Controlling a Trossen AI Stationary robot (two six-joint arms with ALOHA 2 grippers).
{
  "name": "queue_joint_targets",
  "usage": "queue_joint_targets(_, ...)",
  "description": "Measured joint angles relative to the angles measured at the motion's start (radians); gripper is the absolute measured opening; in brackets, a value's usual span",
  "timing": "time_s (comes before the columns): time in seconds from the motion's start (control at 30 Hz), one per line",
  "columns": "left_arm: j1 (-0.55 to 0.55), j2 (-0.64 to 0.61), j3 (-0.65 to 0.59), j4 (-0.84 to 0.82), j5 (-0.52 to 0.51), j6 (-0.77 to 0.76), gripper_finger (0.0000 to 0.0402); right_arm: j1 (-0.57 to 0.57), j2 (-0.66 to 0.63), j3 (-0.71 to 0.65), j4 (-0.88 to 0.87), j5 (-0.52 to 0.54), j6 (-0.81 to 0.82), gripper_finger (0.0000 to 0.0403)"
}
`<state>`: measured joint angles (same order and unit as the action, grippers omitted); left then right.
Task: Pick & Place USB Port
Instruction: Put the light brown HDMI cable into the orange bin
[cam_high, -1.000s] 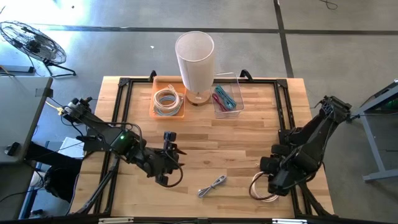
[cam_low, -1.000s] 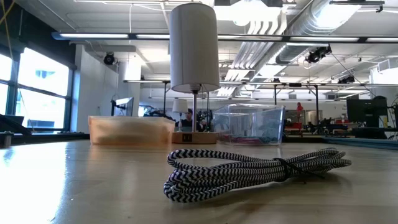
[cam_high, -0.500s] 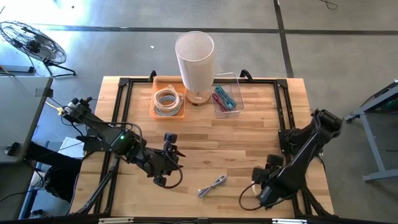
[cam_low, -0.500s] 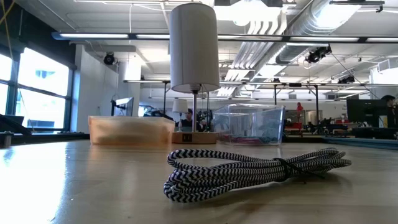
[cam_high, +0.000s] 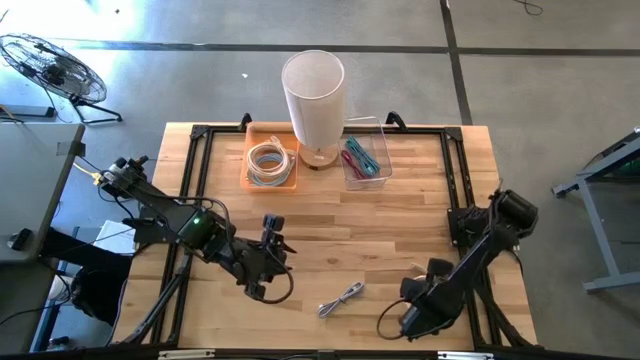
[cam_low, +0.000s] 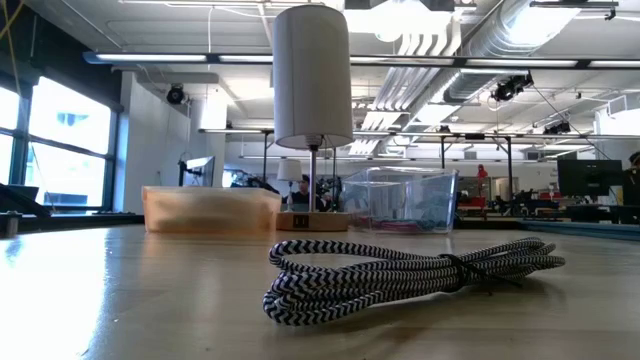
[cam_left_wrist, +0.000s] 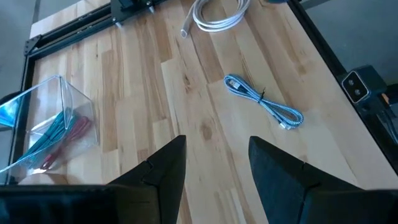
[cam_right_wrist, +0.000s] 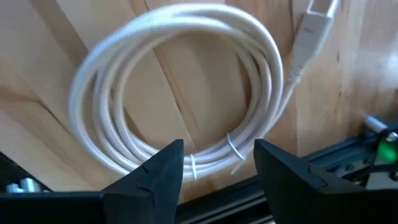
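A white USB cable coil lies flat near the table's near right corner, and also shows in the left wrist view. My right gripper hangs open just above the coil's edge beside the black table frame and hides it in the high view. A blue-white braided cable bundle lies at the near middle. My left gripper waits open to the left of the bundle, above the wood.
At the far edge stand an orange tray with a coiled white cable, a white-shaded lamp and a clear bin with coloured cables. A black frame runs along the table's sides. Bare wood lies between the arms.
My right arm has swung toward the table's near edge and left, bringing its gripper over the white coil, which showed beside it a second ago and is now covered in the high view. The braided bundle and my left arm have kept still.
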<state>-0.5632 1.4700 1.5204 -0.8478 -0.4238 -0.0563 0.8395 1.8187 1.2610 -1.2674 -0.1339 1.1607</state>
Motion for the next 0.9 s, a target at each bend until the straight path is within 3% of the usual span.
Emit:
queue_joint_targets(0.4, 0.000, 0.000, 0.000, 0.031, 0.075, -0.028, 0.0169, -0.149, 0.000, 0.000, 0.155, 0.019, -0.217, 0.0188)
queue_joint_targets(0.7, -0.001, 0.000, 0.000, 0.030, 0.097, -0.080, 0.0169, -0.111, 0.000, 0.000, 0.086, -0.016, -0.725, 0.0188)
queue_joint_targets(0.9, -0.016, 0.000, 0.000, 0.031, 0.079, -0.088, 0.0169, -0.083, 0.000, 0.000, 0.077, 0.082, -0.990, 0.0188)
